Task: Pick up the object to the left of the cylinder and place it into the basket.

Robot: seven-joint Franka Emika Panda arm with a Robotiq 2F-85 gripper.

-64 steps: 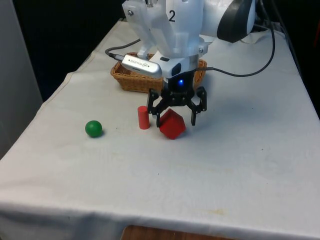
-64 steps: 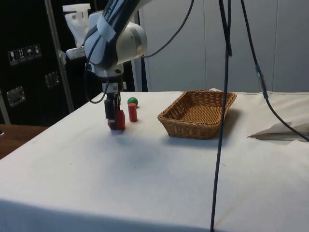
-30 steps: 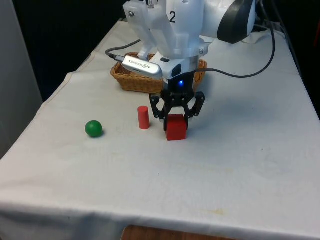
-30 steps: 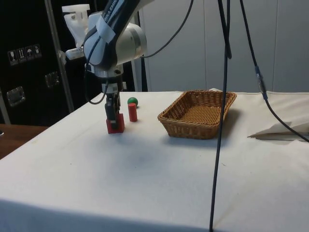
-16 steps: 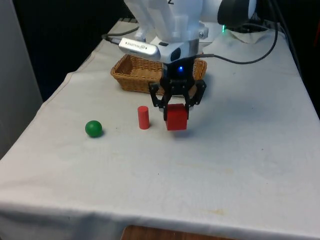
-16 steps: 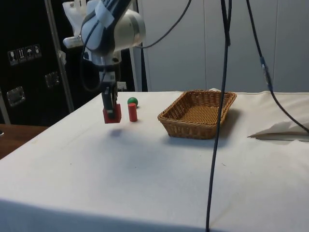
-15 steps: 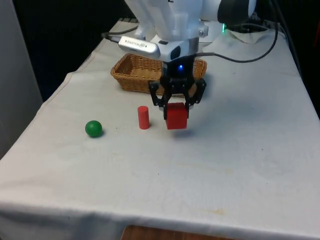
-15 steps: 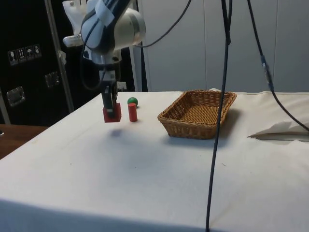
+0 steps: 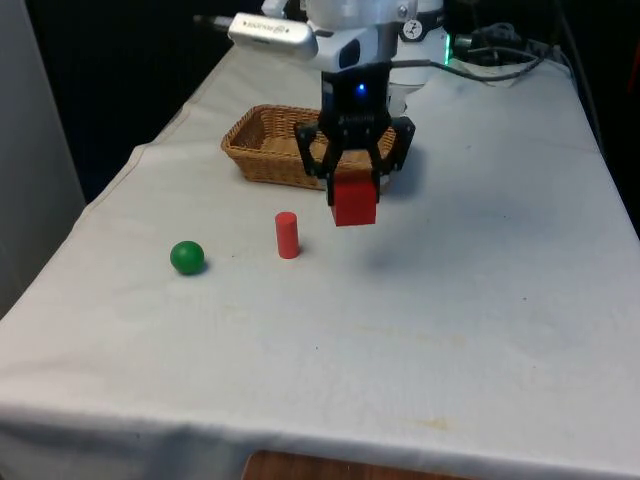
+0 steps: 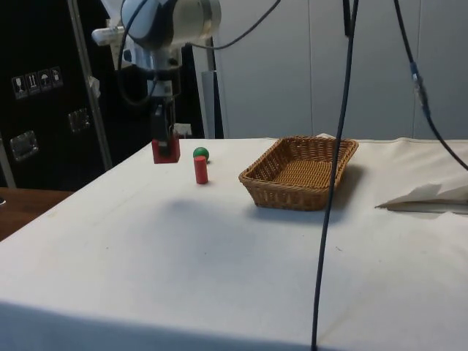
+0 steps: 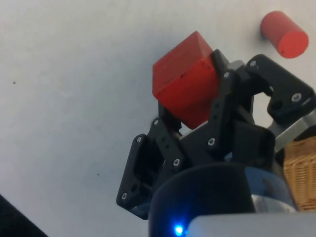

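Your black two-finger gripper (image 9: pixel 352 190) pinched the red wooden cube (image 9: pixel 354 203) above the white cloth (image 9: pixel 480 300), right of the red cylinder (image 9: pixel 287 235) in the front view.

I can read no text, brand, number or sign here. Small white pictogram labels (image 10: pixel 32 82) stand on the dark cabinet (image 10: pixel 44 110) in the side view, but I cannot make out their marks.
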